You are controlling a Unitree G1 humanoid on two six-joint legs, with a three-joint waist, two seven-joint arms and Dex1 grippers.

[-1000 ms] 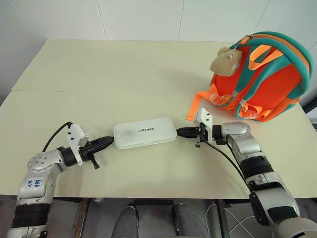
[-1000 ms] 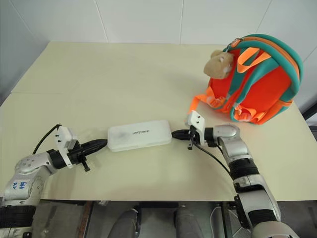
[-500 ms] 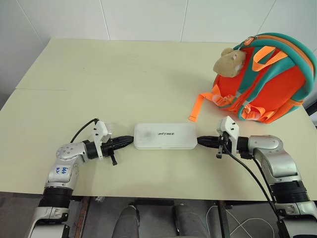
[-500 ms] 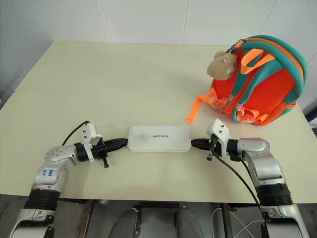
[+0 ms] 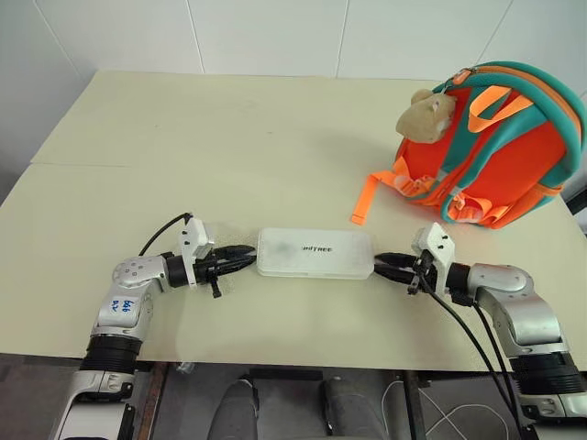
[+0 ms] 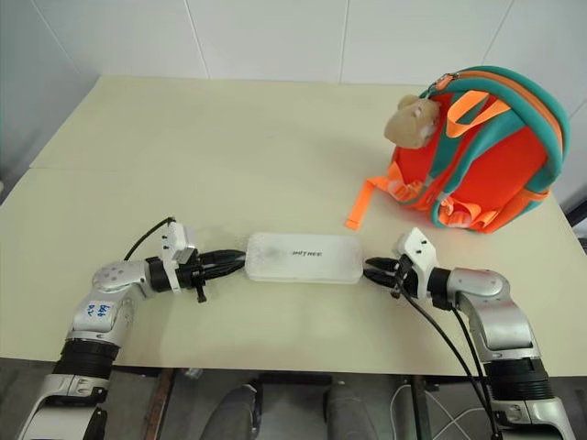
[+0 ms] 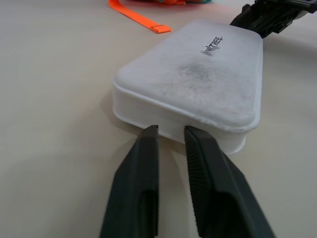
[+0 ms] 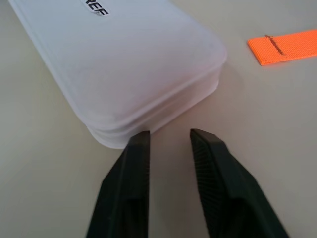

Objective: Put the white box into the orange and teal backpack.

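both grippers, left (image 7: 171, 130) and right (image 8: 171, 134), sit slightly parted at opposite ends of the white box (image 5: 315, 252), gripping nothing, backpack (image 5: 495, 147) well apart.

Even, bright overhead light fills the scene, leaving the desk (image 5: 275, 119) free of glare and casting only soft, short shadows under the white box (image 5: 315, 253) and beside the orange and teal backpack (image 5: 500, 147). In the wrist views the black fingers (image 7: 143, 193) at the near edge look slightly soft, while the box's far end and the distant strap stay fairly sharp.
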